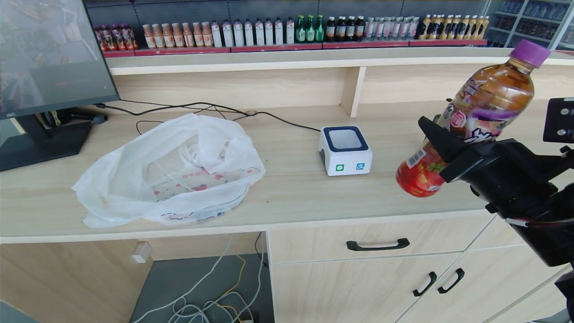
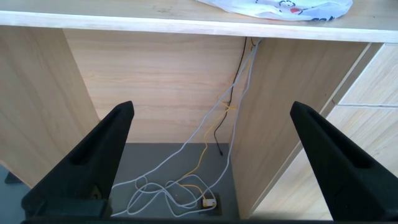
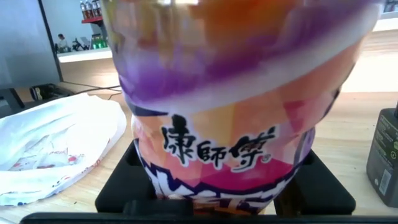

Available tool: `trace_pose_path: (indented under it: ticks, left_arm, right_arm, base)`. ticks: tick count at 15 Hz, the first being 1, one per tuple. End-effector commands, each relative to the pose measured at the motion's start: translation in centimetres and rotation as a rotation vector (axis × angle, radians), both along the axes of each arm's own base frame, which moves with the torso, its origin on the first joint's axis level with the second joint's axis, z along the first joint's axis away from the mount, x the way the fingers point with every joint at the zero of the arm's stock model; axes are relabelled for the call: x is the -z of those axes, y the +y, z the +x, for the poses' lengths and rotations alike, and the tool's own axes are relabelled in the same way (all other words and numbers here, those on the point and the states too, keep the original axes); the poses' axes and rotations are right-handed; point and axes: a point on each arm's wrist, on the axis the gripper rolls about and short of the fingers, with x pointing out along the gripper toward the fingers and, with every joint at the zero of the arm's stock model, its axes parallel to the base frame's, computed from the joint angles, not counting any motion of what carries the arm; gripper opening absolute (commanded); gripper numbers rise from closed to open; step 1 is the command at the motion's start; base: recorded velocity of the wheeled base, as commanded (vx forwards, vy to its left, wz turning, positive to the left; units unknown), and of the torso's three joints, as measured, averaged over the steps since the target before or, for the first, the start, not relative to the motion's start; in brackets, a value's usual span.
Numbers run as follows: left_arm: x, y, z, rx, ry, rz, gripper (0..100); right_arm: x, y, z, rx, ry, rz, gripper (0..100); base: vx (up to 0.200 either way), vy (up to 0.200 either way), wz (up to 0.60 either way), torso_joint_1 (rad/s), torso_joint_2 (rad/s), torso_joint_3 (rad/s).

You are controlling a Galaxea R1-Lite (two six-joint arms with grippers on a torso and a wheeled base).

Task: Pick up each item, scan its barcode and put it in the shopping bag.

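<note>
A drink bottle (image 1: 480, 112) with a purple cap and a red-and-purple label hangs tilted above the counter's right end, and my right gripper (image 1: 453, 148) is shut on its lower half. Up close, the bottle (image 3: 242, 118) sits between the black fingers. The white barcode scanner (image 1: 344, 150) stands on the counter to the left of the bottle. Further left lies the white plastic shopping bag (image 1: 172, 172), mouth open, with a flat package inside; the bag (image 3: 56, 146) also appears beyond the bottle. My left gripper (image 2: 214, 168) is open below the counter edge, facing the cable bay.
A monitor (image 1: 49, 54) on a black stand occupies the counter's far left, with cables (image 1: 193, 107) trailing behind the bag. A raised shelf with a divider (image 1: 352, 89) runs along the back. Drawers with black handles (image 1: 377, 245) sit below. A dark object (image 3: 384, 162) stands near the bottle.
</note>
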Motion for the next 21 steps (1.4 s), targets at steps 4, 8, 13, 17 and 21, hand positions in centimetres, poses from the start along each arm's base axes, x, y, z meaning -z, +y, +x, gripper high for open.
trace_pose_path:
  ticks: [4,8,13,17,21]
  left_arm:
    - [0.0,0.0,0.0,0.0,0.0,-0.002,100]
    - [0.0,0.0,0.0,0.0,0.0,-0.002,100]
    - [0.0,0.0,0.0,0.0,0.0,-0.003,100]
    - [0.0,0.0,0.0,0.0,0.0,-0.003,100]
    - [0.0,0.0,0.0,0.0,0.0,-0.002,100]
  right_arm:
    - [0.7,0.2,1.0,0.004,0.026,-0.009,0]
    - [1.2,-0.4,1.7,0.035,0.043,-0.012,0]
    - [1.5,-0.5,1.9,0.026,0.049,-0.031,0]
    - [1.2,-0.4,2.1,0.025,0.039,-0.028,0]
    - [1.4,-0.3,2.2,0.026,0.044,-0.032,0]
  base:
    - [0.0,0.0,0.0,0.0,0.0,0.0]
    - [0.0,0.05,0.0,0.001,0.0,-0.001]
    - [0.0,0.2,0.0,0.002,0.0,0.001]
    - [0.0,0.2,0.0,-0.004,0.0,0.002]
    - [0.0,0.2,0.0,0.002,0.0,0.004]
